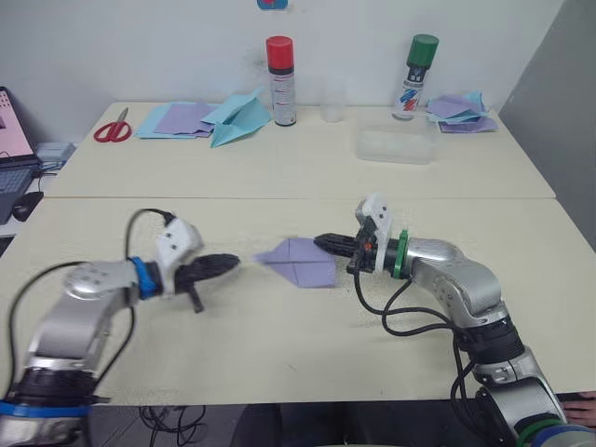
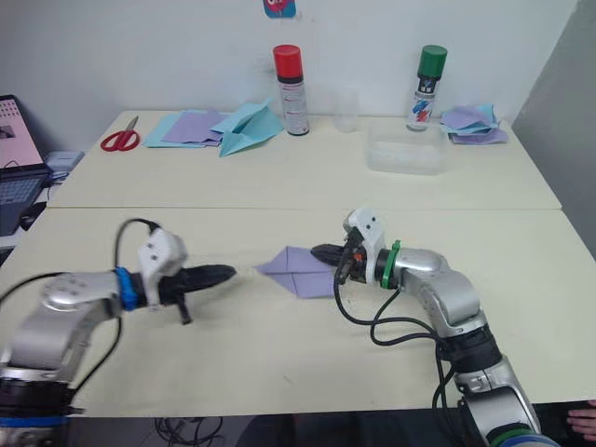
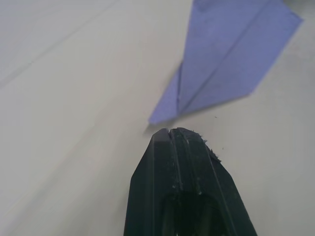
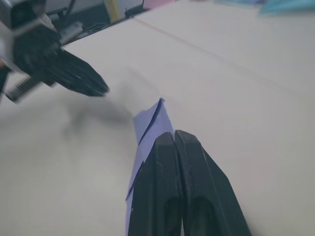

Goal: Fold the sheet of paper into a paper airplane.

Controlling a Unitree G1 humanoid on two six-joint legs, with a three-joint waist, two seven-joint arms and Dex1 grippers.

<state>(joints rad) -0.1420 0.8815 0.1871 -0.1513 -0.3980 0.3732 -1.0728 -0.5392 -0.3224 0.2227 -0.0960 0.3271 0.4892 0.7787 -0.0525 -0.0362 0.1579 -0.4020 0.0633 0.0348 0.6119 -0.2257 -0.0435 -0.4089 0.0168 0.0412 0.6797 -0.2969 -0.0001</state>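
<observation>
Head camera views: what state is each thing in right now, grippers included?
sheet of paper: partly folded to a point, lying flat on the table.
left gripper: shut, empty, just short of the paper's tip.
right gripper: shut, pressing on the paper's edge.
red-capped can: upright, capped.
green-capped can: upright, capped.
scissors: closed, lying flat.

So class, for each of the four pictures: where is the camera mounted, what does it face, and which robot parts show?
Left eye view: on the head, looking down over the table; both arms show, left pincer and right pincer.
Right eye view: beside it, same scene.
Left wrist view: along the shut left pincer toward the sheet of paper.
Right wrist view: along the shut right pincer, its tips over the paper, facing the left pincer.
All four share the purple paper.
</observation>
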